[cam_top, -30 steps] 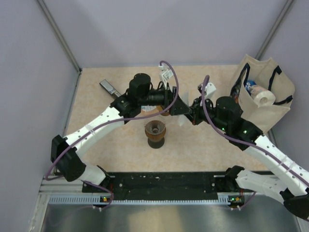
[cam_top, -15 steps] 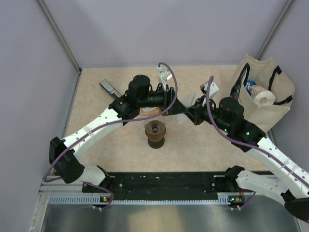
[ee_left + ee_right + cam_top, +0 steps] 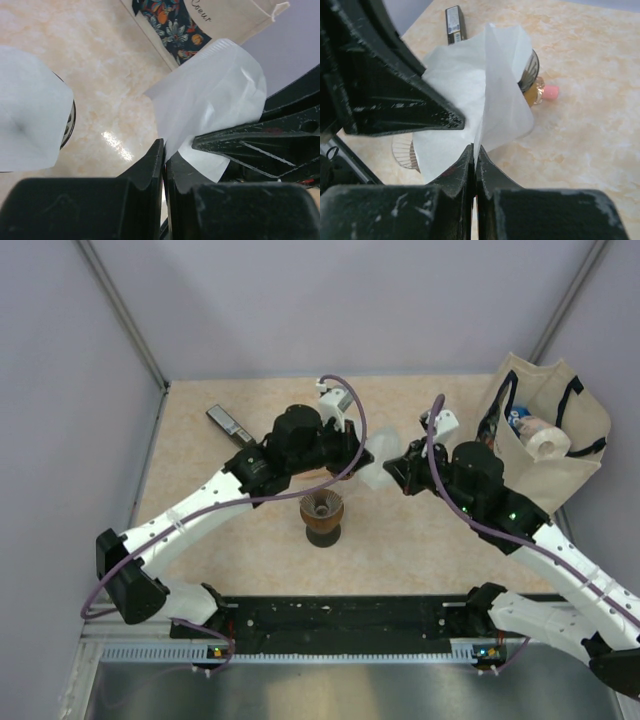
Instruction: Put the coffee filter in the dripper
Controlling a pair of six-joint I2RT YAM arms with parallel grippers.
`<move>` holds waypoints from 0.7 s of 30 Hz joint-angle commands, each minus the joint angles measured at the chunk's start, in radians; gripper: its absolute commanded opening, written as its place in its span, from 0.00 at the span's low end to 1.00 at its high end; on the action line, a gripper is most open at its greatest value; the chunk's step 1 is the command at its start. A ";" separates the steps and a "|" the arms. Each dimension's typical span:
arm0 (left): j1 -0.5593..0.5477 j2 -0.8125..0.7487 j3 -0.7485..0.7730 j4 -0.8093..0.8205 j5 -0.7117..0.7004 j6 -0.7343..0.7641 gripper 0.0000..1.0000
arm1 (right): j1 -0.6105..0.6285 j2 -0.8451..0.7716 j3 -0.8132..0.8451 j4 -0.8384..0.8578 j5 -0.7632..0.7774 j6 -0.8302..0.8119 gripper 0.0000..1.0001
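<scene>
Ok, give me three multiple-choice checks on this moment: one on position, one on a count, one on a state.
1. In the top view, where is the brown ribbed cone dripper relative to the white paper coffee filter?
A. Beyond it, toward the back wall
B. Nearer the arm bases, standing on the table
C. Stacked on top of it

2. How many hands pinch the filter?
A. None
B. One
C. Two

3. What state is the dripper in?
A. Upright and empty
B. Upright with a filter seated inside
C. Tipped on its side

Answers:
1. B: in the top view the dripper stands on the table, closer to the bases than the filter.
2. C: the wrist views show the left hand and the right hand each shut on an edge of it.
3. A: its bare ribbed inside shows from above.
</scene>
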 commanded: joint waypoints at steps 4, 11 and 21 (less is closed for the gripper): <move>-0.135 -0.035 0.066 -0.059 -0.468 0.041 0.03 | -0.003 0.033 0.040 -0.048 0.120 0.093 0.00; -0.165 -0.014 0.086 -0.110 -0.658 0.008 0.00 | -0.002 0.047 0.046 -0.130 0.279 0.168 0.00; -0.175 -0.005 0.095 -0.114 -0.600 0.030 0.00 | -0.003 0.041 0.027 -0.076 0.270 0.182 0.07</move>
